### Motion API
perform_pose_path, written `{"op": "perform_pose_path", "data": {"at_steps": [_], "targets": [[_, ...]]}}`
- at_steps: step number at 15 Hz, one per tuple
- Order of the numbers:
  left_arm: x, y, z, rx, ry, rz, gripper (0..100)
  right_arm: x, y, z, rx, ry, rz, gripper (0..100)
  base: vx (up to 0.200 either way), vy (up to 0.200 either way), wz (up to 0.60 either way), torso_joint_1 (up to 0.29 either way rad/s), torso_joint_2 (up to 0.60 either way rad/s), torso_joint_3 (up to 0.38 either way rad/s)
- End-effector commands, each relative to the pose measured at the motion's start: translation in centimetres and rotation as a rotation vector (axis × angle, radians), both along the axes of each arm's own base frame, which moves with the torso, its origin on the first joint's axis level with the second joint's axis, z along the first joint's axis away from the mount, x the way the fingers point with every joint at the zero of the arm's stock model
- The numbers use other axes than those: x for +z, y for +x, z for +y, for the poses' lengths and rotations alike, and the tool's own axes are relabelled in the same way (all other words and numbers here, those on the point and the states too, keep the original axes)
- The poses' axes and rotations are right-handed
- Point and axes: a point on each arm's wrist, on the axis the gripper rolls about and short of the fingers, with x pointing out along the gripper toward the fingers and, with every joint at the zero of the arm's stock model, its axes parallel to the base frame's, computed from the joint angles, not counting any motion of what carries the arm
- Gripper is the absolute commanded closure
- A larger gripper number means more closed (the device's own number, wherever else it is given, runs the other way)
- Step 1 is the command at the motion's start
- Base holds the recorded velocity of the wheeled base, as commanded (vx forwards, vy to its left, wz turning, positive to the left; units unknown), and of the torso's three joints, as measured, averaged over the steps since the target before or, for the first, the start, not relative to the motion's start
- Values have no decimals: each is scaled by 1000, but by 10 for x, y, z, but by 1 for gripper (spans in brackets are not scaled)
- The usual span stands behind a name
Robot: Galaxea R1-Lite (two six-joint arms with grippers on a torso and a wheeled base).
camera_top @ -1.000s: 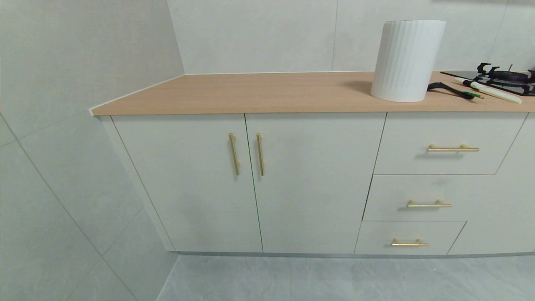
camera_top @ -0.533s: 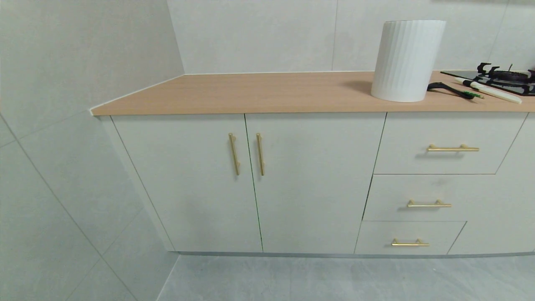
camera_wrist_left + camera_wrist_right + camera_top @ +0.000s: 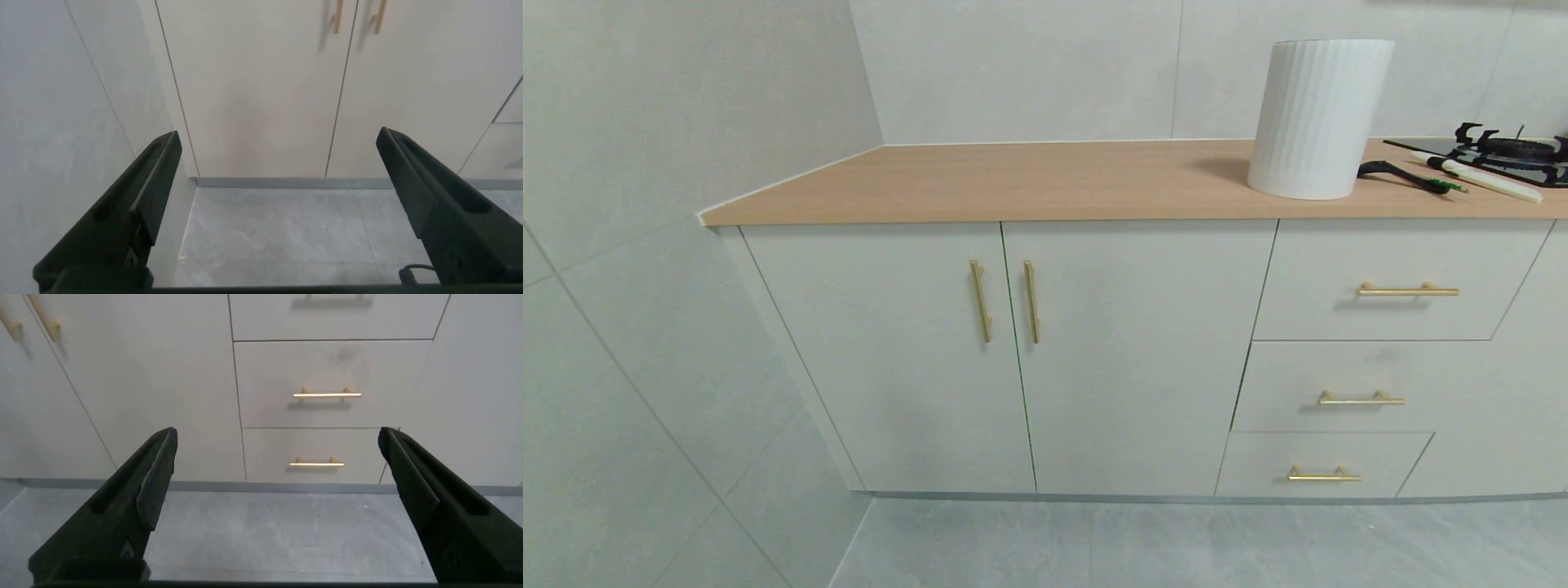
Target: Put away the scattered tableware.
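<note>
1. The pale cabinet has two doors at the left and three drawers at the right.
2. The wooden surface lies on top of it.
3. A white ribbed container stands upright on the surface.
4. The left gripper faces the doors low near the floor and the right gripper faces the drawers. The jaws of both are wide apart and hold nothing.
5. A black utensil and a white utensil lie on the surface between the container and the stove, well apart from both jaws.
</note>
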Motion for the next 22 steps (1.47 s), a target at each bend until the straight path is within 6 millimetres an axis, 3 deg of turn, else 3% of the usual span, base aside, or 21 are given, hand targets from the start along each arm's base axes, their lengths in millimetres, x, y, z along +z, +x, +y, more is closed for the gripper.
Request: {"op": "perform_pose_path", "data": {"at_steps": [1, 4, 19, 22], "targets": [[0, 0, 0, -1, 4, 1, 0, 0, 0, 0, 1, 1, 4, 0, 0, 0, 0, 0, 0, 0], [0, 0, 0, 1, -1, 1, 0, 0, 0, 0, 1, 2, 4, 0, 0, 0, 0, 0, 0, 0], [0, 0, 0, 1, -2, 1, 0, 0, 0, 0, 1, 4, 2, 0, 0, -200, 0, 1, 1, 1], [0, 0, 0, 1, -4, 1, 0, 0, 0, 0, 1, 4, 2, 0, 0, 0, 0, 0, 0, 0]]}}
